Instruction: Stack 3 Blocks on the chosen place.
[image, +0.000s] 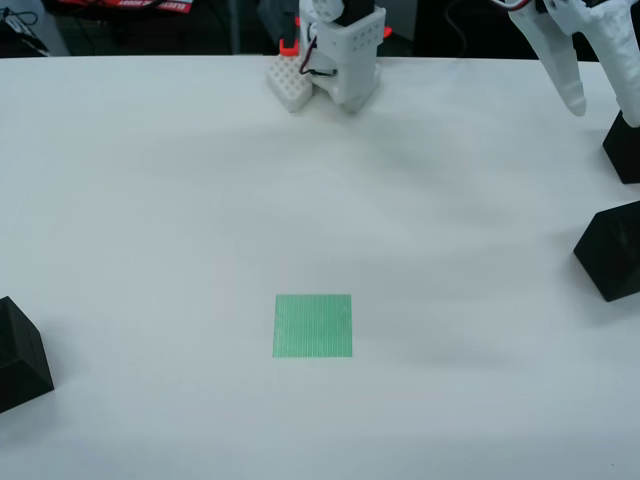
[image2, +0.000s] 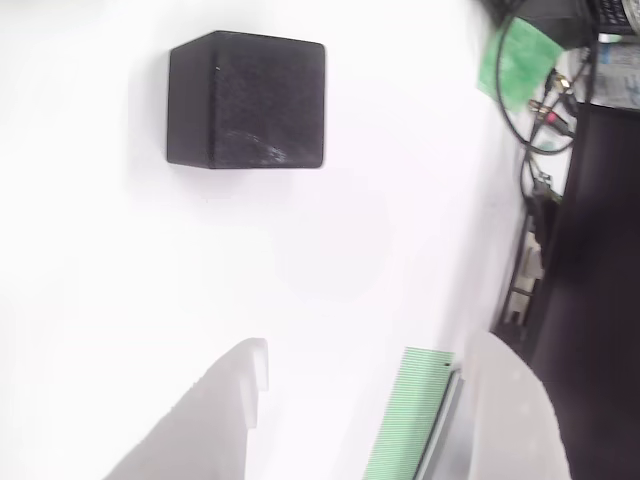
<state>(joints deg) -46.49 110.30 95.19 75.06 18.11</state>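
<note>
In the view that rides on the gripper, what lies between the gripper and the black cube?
Nothing: bare white table separates the open gripper from the cube.

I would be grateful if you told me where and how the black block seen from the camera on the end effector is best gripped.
Grip the black block across two opposite flat side faces, coming straight down from above. It sits flat on the white table with bare surface all round it, so both fingers should have room to pass. The end effector looks open and apart from the block; aligning the fingers square with the faces may avoid twisting it.
</note>
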